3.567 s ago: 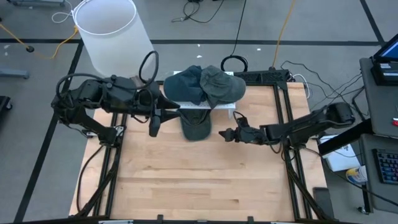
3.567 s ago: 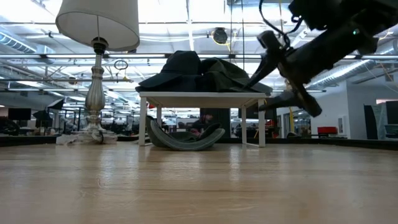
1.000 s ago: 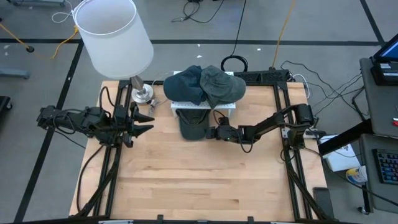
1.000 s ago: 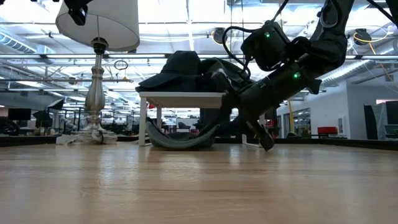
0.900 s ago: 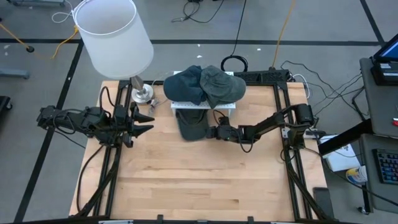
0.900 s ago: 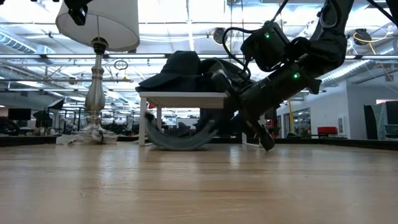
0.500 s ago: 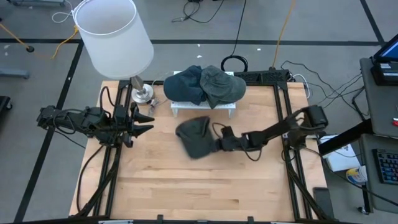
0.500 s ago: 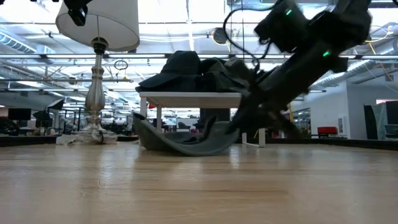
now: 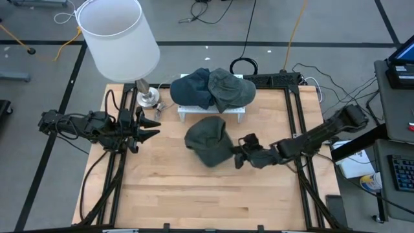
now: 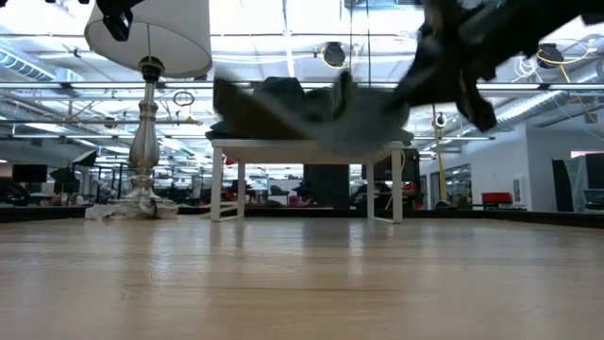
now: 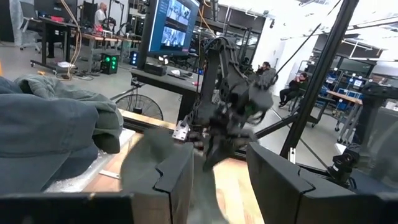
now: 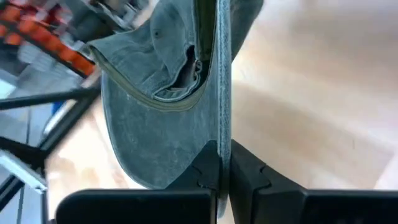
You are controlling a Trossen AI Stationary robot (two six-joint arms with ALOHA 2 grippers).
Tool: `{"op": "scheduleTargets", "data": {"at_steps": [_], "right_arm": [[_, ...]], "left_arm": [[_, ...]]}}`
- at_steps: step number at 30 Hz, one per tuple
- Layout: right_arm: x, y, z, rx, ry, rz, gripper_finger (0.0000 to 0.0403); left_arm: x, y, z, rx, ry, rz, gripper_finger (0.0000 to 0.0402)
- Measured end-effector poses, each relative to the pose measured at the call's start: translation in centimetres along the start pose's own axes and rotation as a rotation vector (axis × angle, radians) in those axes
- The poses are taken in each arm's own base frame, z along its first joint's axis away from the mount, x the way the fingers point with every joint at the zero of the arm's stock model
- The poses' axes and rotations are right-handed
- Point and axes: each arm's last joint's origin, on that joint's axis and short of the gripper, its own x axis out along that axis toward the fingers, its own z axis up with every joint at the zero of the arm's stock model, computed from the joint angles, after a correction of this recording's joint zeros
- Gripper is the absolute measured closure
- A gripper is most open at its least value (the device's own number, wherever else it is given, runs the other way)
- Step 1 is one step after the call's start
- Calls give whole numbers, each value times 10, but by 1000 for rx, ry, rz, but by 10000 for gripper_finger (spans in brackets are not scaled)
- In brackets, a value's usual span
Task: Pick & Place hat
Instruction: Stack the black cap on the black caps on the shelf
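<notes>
A dark green hat [image 9: 206, 142] hangs in the air over the middle of the wooden table [image 9: 194, 200], with my right gripper [image 9: 237, 155] shut on its right-hand edge. In the low view the hat [image 10: 311, 113] shows blurred, at the height of the small white table's top [image 10: 302, 144]. My left gripper [image 9: 152, 127] stands open at the left of the table, nothing between its fingers, pointing toward the hat [image 11: 155, 168]. My right gripper pinches a thin edge of the hat's rim [image 12: 222, 134] between its two fingers [image 12: 208, 168], seen edge-on in the right wrist view. The fingers come roughly level from the table's right side. The hat is lifted clear of the table, its crown [image 12: 155, 112] reaching away from the fingers.
A small white table [image 9: 212, 111] at the far middle carries a blue hat [image 9: 193, 87] and a grey-green hat [image 9: 229, 87]. A lamp with a large white shade [image 9: 119, 35] stands at the far left, its base [image 9: 149, 98] beside the white table. Bare wood lies toward the near edge.
My right gripper has drawn the green hat out from under the small white table toward the near edge, sliding it on the wood, then raised it. The hat now hangs clear of the table. My left arm has moved lower and out to the left.
</notes>
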Motion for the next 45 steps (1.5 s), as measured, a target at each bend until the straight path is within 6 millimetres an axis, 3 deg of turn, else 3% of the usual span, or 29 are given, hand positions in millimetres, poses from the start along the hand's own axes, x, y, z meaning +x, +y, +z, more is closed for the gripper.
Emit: {"op": "scheduleTargets", "data": {"at_steps": [11,20,31,39,45], "right_arm": [[-48,8,45,-179,-347,-22,399],[-73,4,68,-331,-555,-200,399],[-85,1,79,-603,-667,-570,399],[-87,1,83,-763,-637,-728,399],[-85,-2,91,-779,-628,-780,399]], "left_arm": [[0,0,0,-9,-2,9,250],[0,1,0,-13,-11,34,250],[0,1,0,-78,-12,34,250],[0,1,0,-86,-12,34,250],[0,1,0,-111,-12,35,250]]}}
